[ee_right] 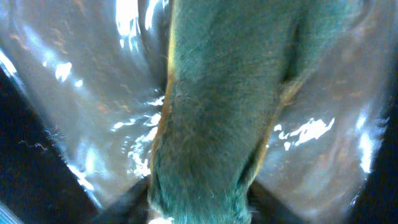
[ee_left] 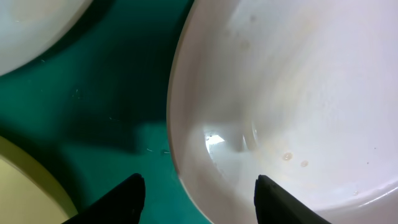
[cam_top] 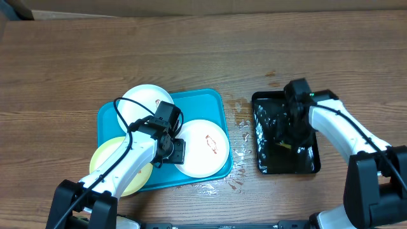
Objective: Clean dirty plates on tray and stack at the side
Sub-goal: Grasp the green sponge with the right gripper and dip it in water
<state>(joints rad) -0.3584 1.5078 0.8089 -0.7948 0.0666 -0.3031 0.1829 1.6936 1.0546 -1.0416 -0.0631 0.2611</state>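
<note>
On the wooden desk (cam_top: 76,57) the blue tray (cam_top: 206,105) carries all three plates. The smeared white plate (cam_top: 206,145) lies at the tray's right side with a reddish-brown streak near its middle. The second white plate (cam_top: 145,100) sits at the far left corner, a cable looping across it. The pale yellow plate (cam_top: 105,159) sits at the near left corner, mostly hidden under the left arm, and its outer edge reaches past the tray's rim.

The left claw (cam_top: 173,151) hangs low over the left edge of the smeared plate. In the left wrist view its fingers (ee_left: 127,199) stand apart, one over bare tray and the other over the plate's inner surface, with the rim running between them. Whether either tip touches cannot be told, though both show near the bottom of the frame. That view also catches slivers of the other two plates at its left corners.

The right claw (cam_top: 289,130) is down in the glossy black tray (cam_top: 308,165), dark against dark from overhead (its outline is hard to pick out there). Up close, it is opening around a green sponge (ee_right: 217,106) with a thin yellow edge. The sponge fills the middle of the frame, so only dark hints of the fingers show at its lower flanks. Wet glare covers the tray floor around it. Spilled water (cam_top: 240,152) glistens on the desk between the two trays.
</note>
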